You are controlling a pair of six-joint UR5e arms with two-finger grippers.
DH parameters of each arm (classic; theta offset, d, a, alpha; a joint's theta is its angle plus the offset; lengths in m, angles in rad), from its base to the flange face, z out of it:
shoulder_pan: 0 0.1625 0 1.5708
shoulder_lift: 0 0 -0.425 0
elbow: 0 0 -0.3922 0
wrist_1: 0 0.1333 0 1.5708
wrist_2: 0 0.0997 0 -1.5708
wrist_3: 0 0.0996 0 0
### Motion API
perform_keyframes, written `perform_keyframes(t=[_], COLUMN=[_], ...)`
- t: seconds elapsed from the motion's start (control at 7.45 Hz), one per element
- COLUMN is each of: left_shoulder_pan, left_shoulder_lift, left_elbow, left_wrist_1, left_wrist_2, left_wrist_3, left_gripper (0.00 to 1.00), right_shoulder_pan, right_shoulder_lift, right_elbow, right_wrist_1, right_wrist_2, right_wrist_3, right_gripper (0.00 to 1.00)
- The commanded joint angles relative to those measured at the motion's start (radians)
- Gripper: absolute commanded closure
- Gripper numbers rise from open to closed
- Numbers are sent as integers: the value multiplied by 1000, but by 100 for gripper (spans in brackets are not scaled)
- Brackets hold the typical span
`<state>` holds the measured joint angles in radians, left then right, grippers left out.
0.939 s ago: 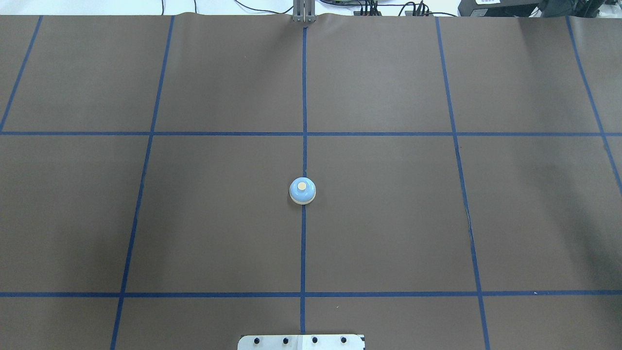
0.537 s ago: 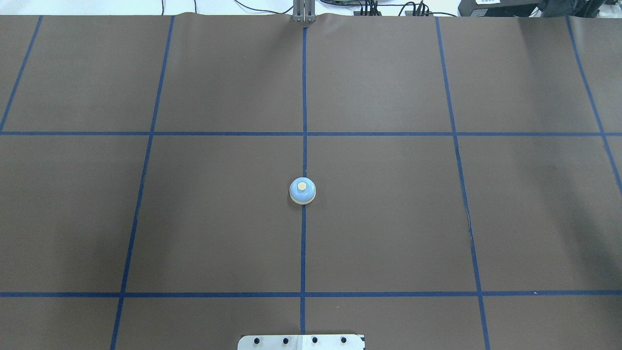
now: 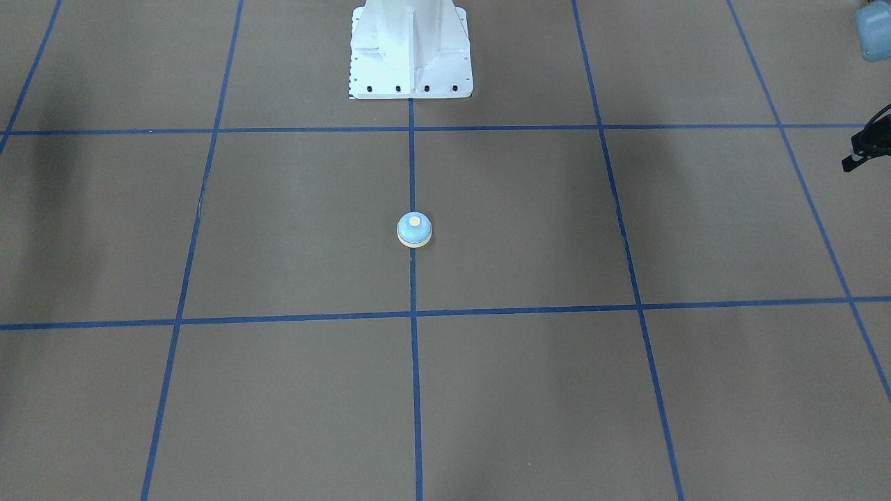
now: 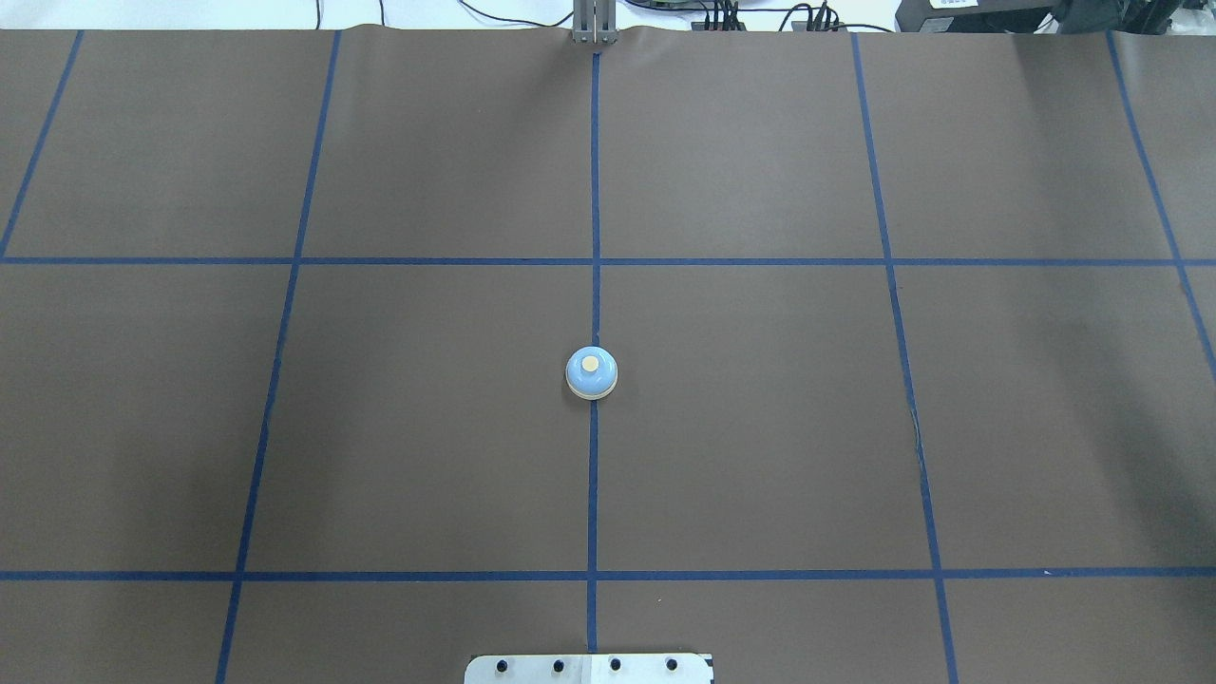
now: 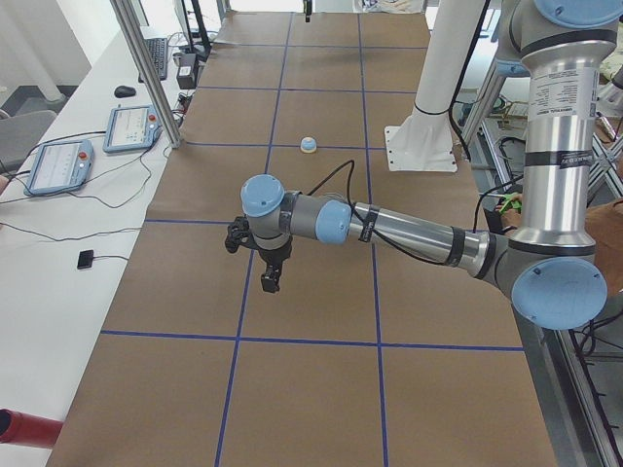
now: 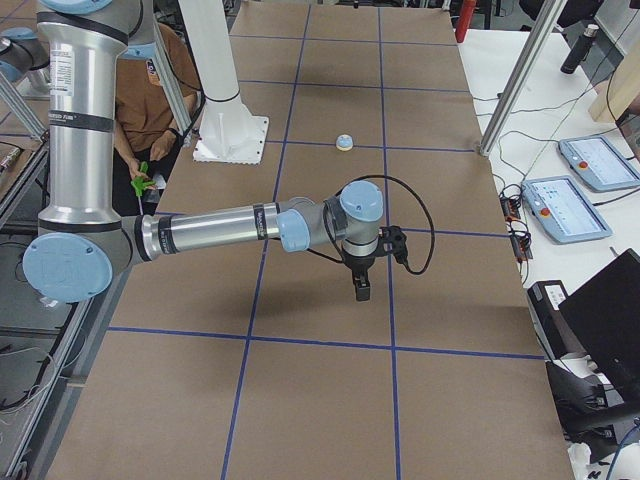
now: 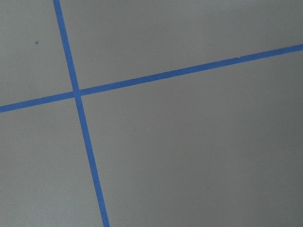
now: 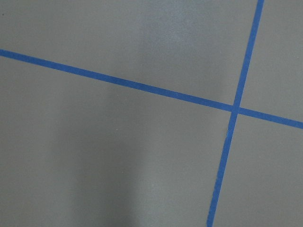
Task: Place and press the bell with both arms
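The bell [image 4: 591,372], a small light-blue dome with a cream button, stands alone on the centre tape line, also seen in the front view [image 3: 414,230] and far off in the side views [image 5: 309,145] [image 6: 344,142]. My left arm [image 5: 409,232] reaches out over the table's left end with its gripper [image 5: 270,284] pointing down, far from the bell. My right arm [image 6: 220,228] mirrors it at the other end with its gripper [image 6: 361,294] pointing down. I cannot tell whether either gripper is open or shut. Both wrist views show only brown paper and blue tape.
The white pedestal [image 3: 409,49] stands behind the bell. Blue tape lines [image 4: 594,475] grid the brown table cover. Teach pendants [image 5: 58,165] [image 6: 590,165] and cables lie on side benches. A seated person [image 6: 150,110] is beside the robot's base. A dark arm part [image 3: 866,146] shows at the front view's right edge.
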<state>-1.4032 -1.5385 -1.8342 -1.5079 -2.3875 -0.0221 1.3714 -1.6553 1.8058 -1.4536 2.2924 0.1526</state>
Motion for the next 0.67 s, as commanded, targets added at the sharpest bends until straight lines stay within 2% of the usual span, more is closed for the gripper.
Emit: perform_keyframes(t=[0.0, 0.13, 0.27, 0.4, 0.54], left_shoulder_pan=[0, -5, -5, -6, -10], left_shoulder_lift=[9, 44, 72, 75, 64], left_elbow=[-40, -107, -126, -114, -43], left_wrist_1=[2, 8, 8, 9, 3], left_wrist_2=[-1, 1, 2, 7, 8], left_wrist_3=[-7, -9, -9, -9, 2], left_gripper=[1, 1, 1, 1, 1], right_shoulder_pan=[0, 0, 0, 3, 32], right_shoulder_lift=[0, -7, -14, -14, -11], right_elbow=[-8, -6, -13, -22, -22], right_wrist_1=[5, 7, 7, 7, 5], right_wrist_2=[-1, 2, -4, -1, 1], right_wrist_3=[9, 9, 1, 2, 8], right_gripper=[0, 0, 0, 0, 0])
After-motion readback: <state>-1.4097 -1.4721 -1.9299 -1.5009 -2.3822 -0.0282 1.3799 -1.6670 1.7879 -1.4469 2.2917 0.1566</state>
